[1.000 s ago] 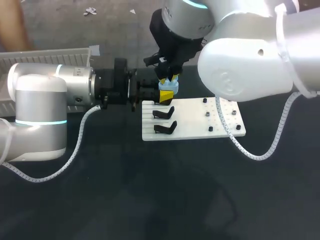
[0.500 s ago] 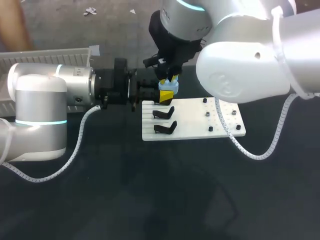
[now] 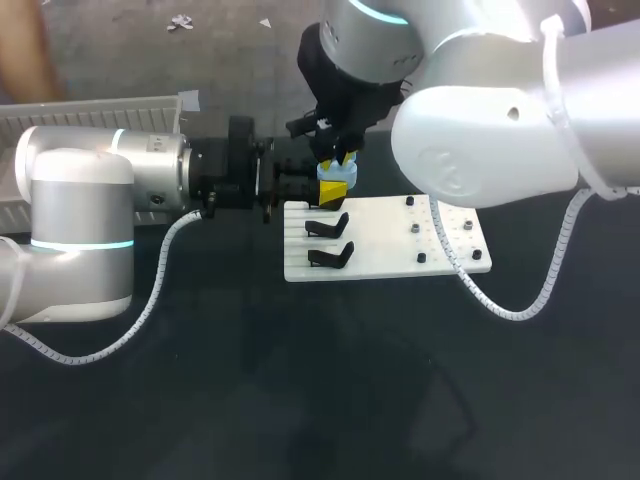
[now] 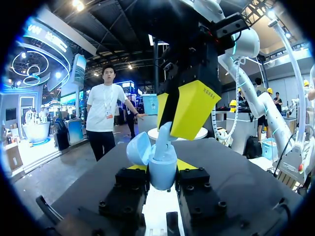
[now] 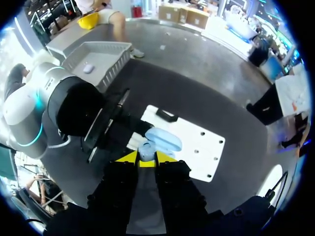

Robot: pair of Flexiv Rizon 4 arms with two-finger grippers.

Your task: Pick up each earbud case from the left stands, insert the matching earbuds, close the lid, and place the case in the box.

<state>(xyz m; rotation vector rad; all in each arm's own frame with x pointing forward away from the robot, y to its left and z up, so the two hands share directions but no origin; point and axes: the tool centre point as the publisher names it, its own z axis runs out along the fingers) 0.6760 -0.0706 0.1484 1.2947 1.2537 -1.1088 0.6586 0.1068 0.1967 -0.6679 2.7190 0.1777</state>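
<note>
Left gripper (image 4: 161, 166): fingers clamped on the base of the light blue earbud case (image 4: 162, 176), one yellow pad on each side. The case sits upright with its lid (image 4: 139, 150) swung open. It hangs in the air just off the far left corner of the white board (image 3: 390, 215).

Right gripper (image 5: 145, 158): directly above the case, pointing down. Its fingers pinch a light blue earbud (image 4: 163, 141) between the yellow tips. The lower end of the earbud reaches into the open case.

Surroundings: the board lies near the bench's (image 3: 300, 380) far edge. Three black stands (image 3: 328, 222) sit along the board's left edge, just under my grippers, and small black pegs (image 3: 415, 228) stand toward its right edge. The box (image 5: 93, 56) is at the far left of the bench, behind my left arm, with one small white item (image 5: 88, 69) inside.
</note>
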